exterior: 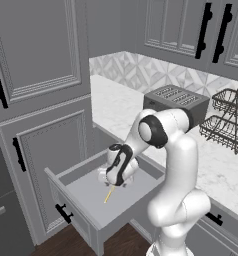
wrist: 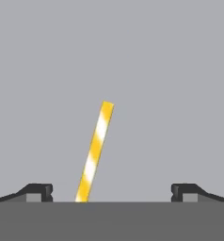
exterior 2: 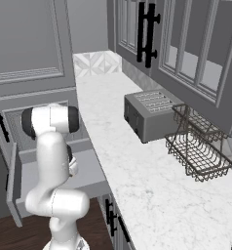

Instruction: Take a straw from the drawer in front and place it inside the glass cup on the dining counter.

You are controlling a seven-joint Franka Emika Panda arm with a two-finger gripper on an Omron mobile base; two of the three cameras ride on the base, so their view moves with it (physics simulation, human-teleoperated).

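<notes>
Hand view: thin yellow-and-white striped straw (wrist: 95, 151).

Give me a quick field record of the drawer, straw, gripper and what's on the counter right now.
drawer: pulled open, grey floor exposed
straw: yellow with white stripes, lying flat on the drawer floor, not gripped
gripper: open, low over the drawer, fingertips either side of the straw's near end
straw position between fingers: nearer one fingertip than the other in the hand view
counter: white marble-look, holds toaster and wire rack
</notes>
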